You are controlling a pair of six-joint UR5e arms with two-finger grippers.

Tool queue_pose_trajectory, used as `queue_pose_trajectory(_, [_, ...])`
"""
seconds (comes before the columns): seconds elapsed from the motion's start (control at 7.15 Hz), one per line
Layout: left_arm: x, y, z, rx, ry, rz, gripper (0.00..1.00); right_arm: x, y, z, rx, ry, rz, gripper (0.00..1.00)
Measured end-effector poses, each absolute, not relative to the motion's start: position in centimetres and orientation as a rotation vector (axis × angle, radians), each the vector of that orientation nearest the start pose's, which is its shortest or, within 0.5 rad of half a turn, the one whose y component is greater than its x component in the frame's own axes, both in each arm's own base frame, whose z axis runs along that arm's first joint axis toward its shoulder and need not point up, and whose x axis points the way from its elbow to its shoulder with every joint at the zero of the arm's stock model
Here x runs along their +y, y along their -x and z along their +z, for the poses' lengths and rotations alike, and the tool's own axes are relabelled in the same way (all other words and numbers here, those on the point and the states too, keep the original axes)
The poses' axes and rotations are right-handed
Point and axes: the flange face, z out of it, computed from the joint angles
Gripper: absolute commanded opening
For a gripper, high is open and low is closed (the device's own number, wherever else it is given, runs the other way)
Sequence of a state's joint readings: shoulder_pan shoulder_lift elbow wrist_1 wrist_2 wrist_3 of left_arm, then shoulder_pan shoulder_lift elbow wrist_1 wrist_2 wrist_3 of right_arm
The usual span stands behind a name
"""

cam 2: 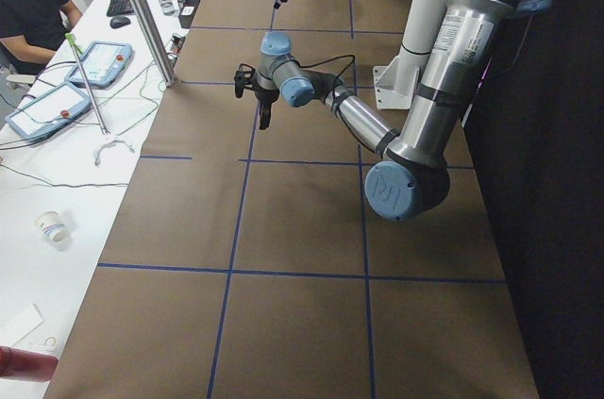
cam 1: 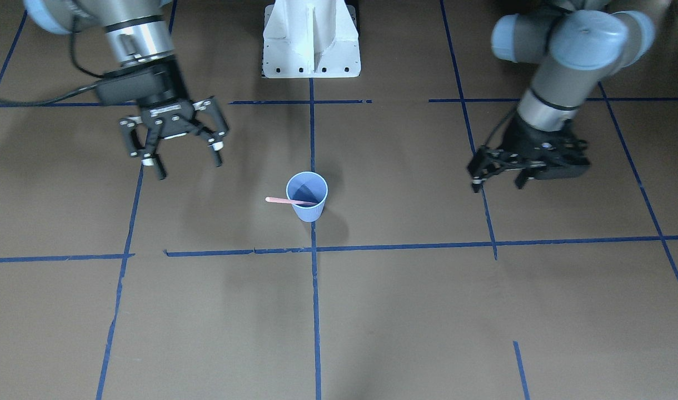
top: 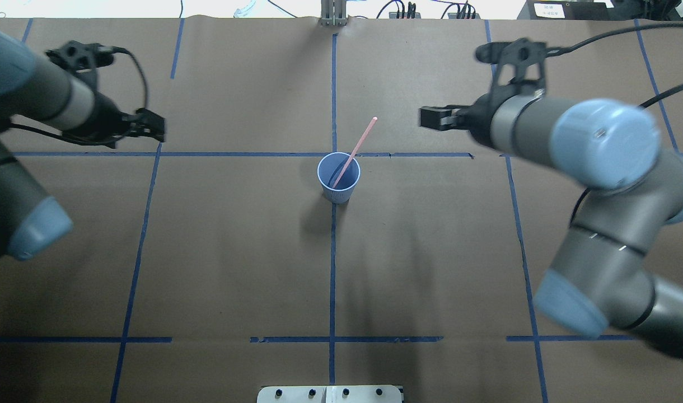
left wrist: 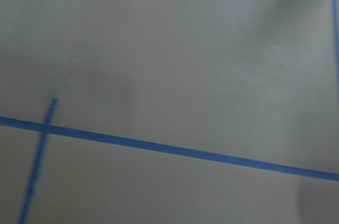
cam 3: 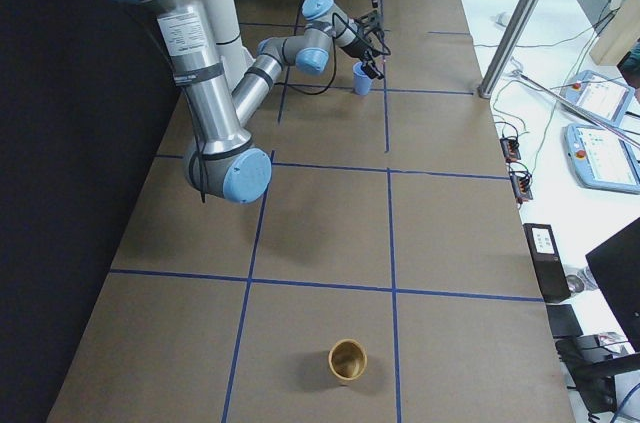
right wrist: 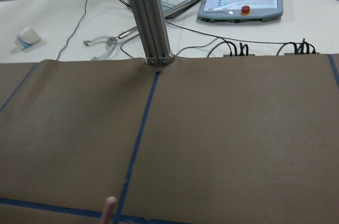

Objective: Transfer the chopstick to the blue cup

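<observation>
The blue cup stands upright at the table's middle, on a blue tape line; it also shows in the overhead view and the exterior right view. One pale pink chopstick leans inside it, its upper end sticking out over the rim toward the far right in the overhead view. Its tip shows at the bottom of the right wrist view. My right gripper is open and empty, above the table beside the cup. My left gripper is open and empty, well off to the cup's other side.
A tan cup stands far off at the table's end on my right. The white robot base sits at the near edge. An aluminium post and operator pendants lie beyond the far edge. Blue tape lines grid the brown table.
</observation>
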State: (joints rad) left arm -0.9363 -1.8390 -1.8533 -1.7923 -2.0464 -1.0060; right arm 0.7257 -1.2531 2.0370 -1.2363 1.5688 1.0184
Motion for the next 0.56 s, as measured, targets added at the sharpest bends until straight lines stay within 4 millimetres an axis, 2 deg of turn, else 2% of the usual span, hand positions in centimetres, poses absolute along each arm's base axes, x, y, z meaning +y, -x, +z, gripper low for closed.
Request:
queue_pose_trajectory(0.28, [-52.8,-17.4,42.9,0.803,-0.213,-0.037,1.00,-50.2,20.5,31.9,-0.821,-0.566,0.012,1.00])
queue_pose_trajectory(0.42, [-53.1,-12.1,46.4,0.771,-0.226,0.017,1.00,-52.2,13.7,37.3,-0.806,-0.487,-0.053,1.00])
queue_pose_trajectory(0.56, [-53.4,-6.8,49.7,0.756,-0.216,0.059,1.00,-53.8,6.9,43.5,-0.814,-0.407,-0.108,1.00])
